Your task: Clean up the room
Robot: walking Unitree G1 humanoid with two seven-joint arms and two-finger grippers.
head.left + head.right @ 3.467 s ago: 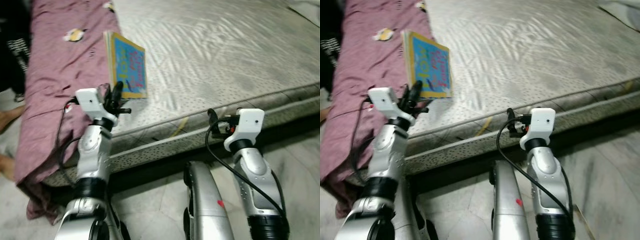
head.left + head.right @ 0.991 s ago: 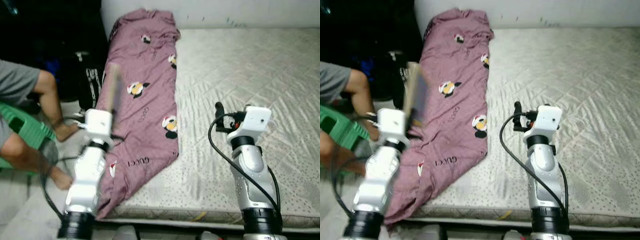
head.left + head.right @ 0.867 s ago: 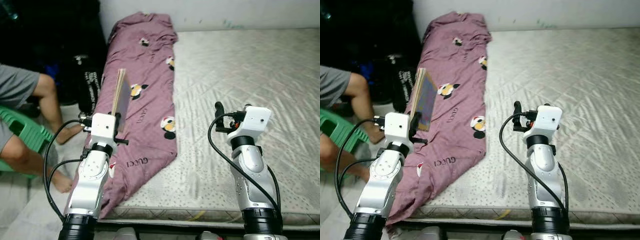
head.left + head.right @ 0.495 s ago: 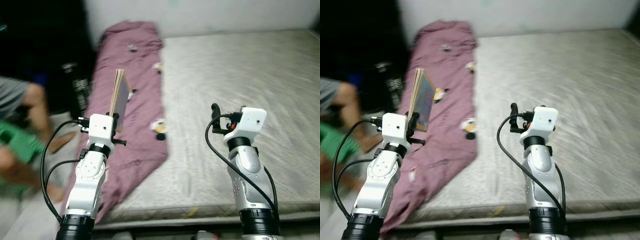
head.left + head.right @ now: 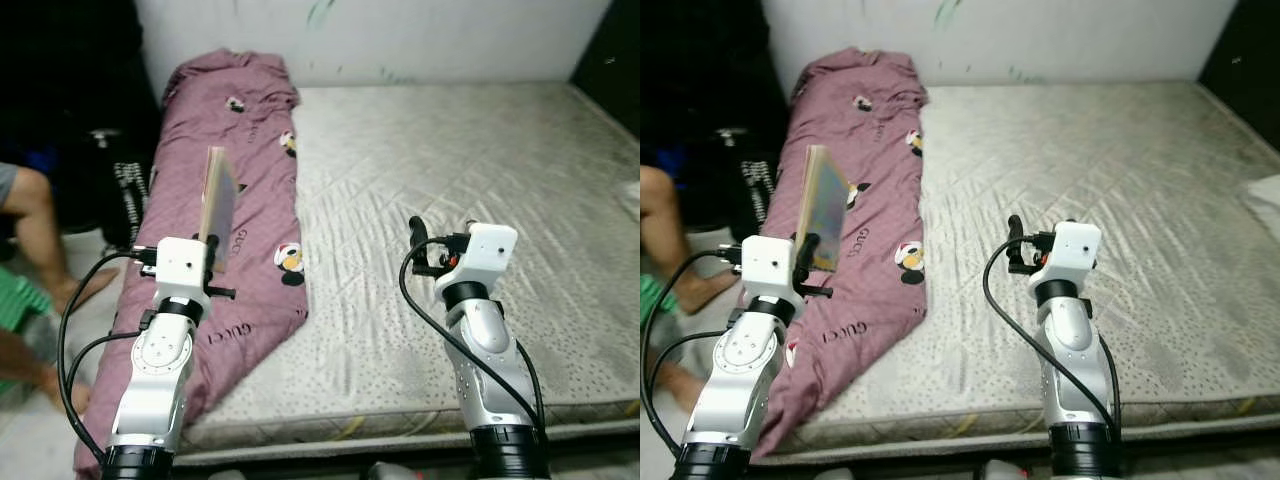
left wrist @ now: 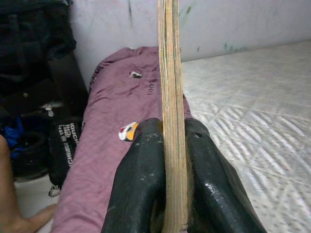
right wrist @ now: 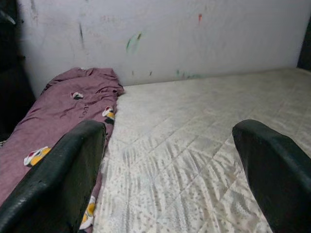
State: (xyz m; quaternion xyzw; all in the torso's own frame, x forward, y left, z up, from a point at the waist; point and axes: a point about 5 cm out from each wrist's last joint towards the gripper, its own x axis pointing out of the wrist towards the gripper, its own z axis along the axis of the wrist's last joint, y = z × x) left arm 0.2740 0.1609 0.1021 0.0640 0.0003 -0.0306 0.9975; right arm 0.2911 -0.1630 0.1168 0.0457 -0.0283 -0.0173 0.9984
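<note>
Both silver arms are raised forward, the left gripper (image 6: 167,194) at 9 o'clock clamped on a thin book (image 5: 216,205) held upright, the right gripper (image 7: 170,165) at 3 o'clock spread wide, empty.

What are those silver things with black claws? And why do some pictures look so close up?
Those silver things are a robot's two arms. The two wide pictures come from cameras in its head, looking down at a bed, so you see its own arms the way you see your hands.

The close-up pictures come from small cameras on its wrists, each looking along that arm's black fingers.

The left gripper is squeezing a thin book, held upright on its edge. In the left wrist picture you see the book edge-on, pinched between the two fingers. The right gripper is open and holds nothing.

On the bare grey mattress lies a purple blanket with little cartoon patches, along the robot's left side. A person's leg shows beside the bed.
</note>
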